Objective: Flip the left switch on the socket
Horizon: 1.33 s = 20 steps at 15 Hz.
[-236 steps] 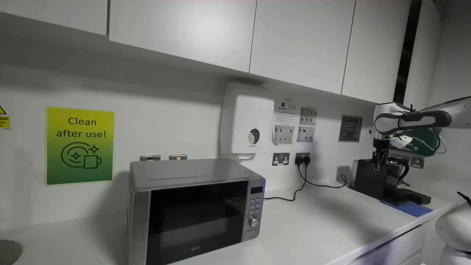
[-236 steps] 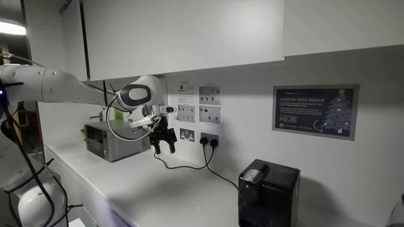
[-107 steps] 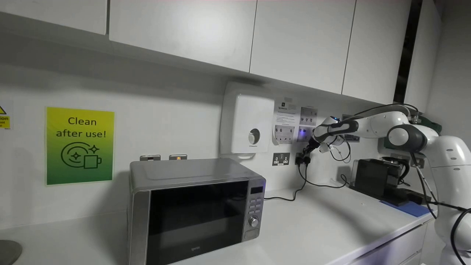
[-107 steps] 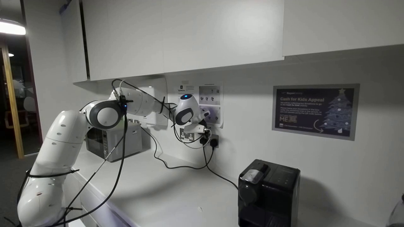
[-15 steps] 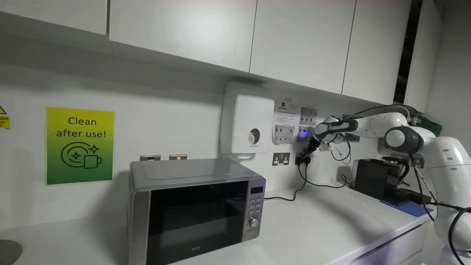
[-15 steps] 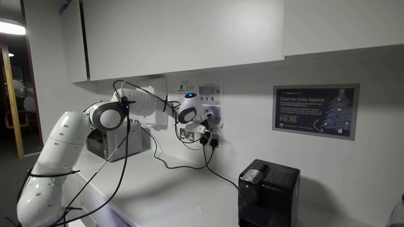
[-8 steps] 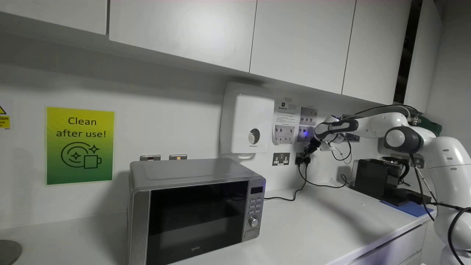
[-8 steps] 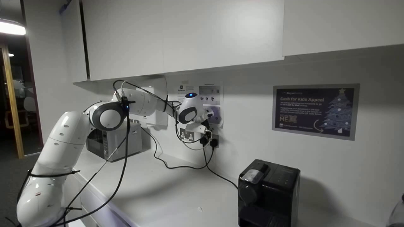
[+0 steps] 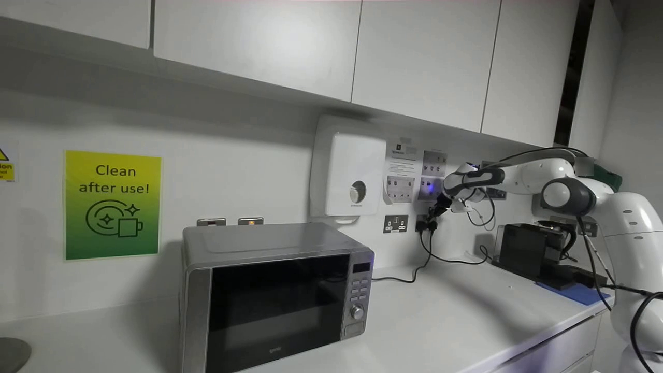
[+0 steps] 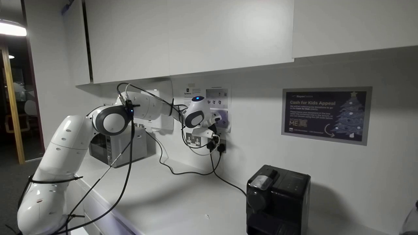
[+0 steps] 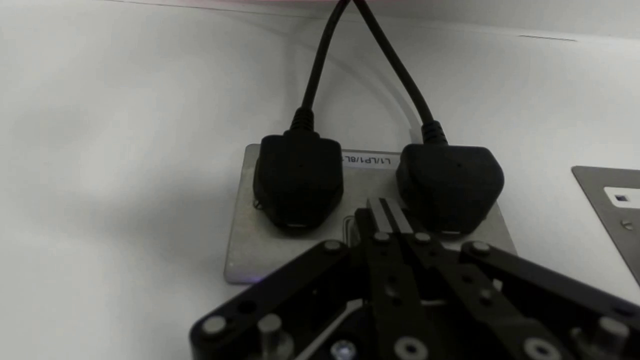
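Two angular black plugs [image 11: 298, 182] occupy the dull metal socket [image 11: 367, 185], wrist view centre; the hand [image 11: 389, 215], fingertips together, obscures its lower right. Boxy grey microwave [image 9: 277, 300]: lower centre, in an exterior view.

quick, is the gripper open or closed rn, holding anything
Gripper: closed, no object visible in its grip, in front of the socket.

White counter [image 9: 440, 321] — microwave [image 9: 279, 305], coffee machine [image 10: 277, 199], blue mat [image 9: 576, 294], 2 black cords [image 9: 399, 280].
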### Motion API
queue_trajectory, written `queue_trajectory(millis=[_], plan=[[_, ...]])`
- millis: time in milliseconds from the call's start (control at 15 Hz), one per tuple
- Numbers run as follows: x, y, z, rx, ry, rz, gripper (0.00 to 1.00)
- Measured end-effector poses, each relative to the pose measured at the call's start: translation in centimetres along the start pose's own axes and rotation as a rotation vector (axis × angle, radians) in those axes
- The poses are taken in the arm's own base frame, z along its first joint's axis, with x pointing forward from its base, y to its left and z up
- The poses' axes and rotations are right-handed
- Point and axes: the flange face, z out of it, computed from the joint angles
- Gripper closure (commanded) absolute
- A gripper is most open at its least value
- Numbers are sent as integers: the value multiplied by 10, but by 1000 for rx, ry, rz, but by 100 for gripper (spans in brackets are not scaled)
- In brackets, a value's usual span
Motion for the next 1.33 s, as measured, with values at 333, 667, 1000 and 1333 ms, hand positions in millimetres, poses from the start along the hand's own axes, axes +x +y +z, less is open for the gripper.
queue_trajectory(millis=[333,667,1000,1333], plan=[[0,-1,5,2,-4,-1,100],[-1,0,13,5,-15,0,100],[1,1,13,10,-28,-4,100],[-2,7,10,-12,-60,-4,100]])
